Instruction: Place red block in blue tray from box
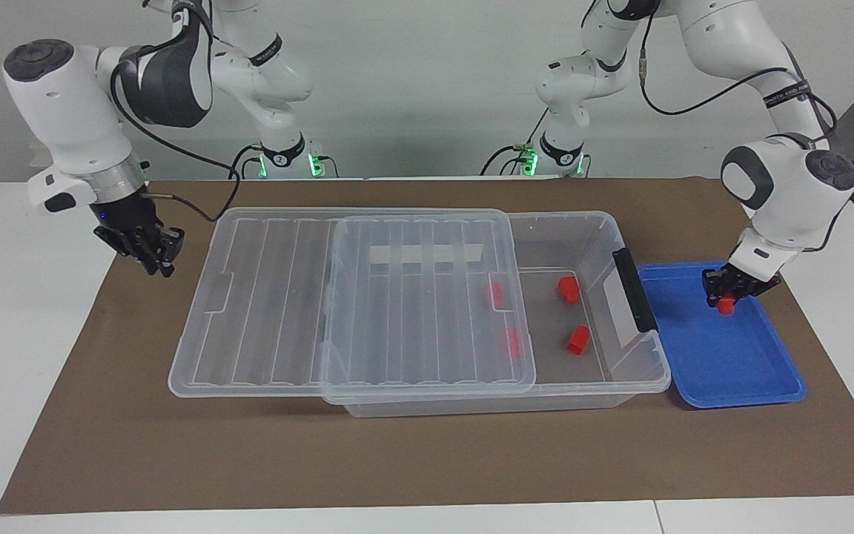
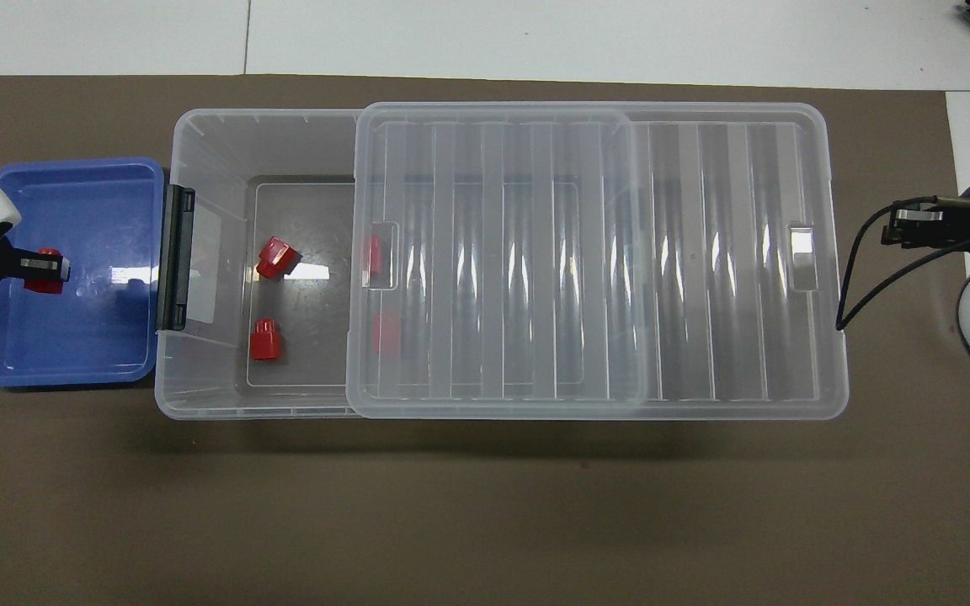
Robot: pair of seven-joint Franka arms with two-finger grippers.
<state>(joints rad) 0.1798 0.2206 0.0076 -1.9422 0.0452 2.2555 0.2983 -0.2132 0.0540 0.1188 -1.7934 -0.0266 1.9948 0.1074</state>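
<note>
Your box (image 1: 605, 222) sits lid (image 1: 353, 297) slid aside; the overhead and facing views both show the left gripper (image 1: 727, 300) clenched on a faceted red block (image 1: 726, 305) over the blue tray (image 1: 738, 371). Right gripper (image 1: 151, 256) waits, grip indeterminable.

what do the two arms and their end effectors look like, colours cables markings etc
Both arms are glossy white rounded segments with dark grey joint caps and black bands bearing white lettering. Black cables run loosely along each. Green lights glow at the bases. The left end effector and right end effector are black, on white wrist housings.

Red block (image 1: 726, 305), blue tray (image 1: 723, 356)
</note>
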